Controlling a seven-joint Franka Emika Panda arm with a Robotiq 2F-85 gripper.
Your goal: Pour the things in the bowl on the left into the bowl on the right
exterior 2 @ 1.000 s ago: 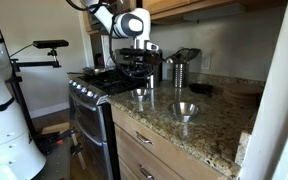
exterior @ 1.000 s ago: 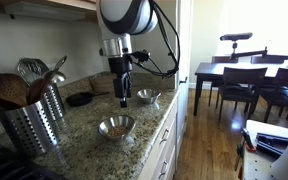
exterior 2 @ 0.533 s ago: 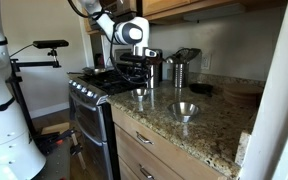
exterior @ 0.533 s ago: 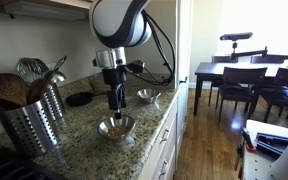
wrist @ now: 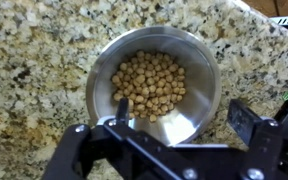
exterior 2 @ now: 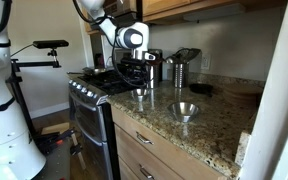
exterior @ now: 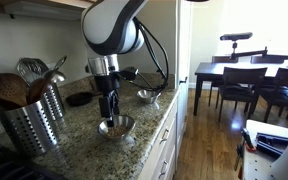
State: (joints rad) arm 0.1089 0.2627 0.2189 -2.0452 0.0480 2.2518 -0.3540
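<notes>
Steel bowl (wrist: 199,68) of chickpeas (wrist: 149,85) — gripper (wrist: 184,115) spread wide above it.

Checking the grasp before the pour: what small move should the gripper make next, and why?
Probably lower straight down. In the wrist view the open gripper sits over the filled bowl, one finger above its inside, the other outside the rim, so descending should put the rim between the jaws.
</notes>
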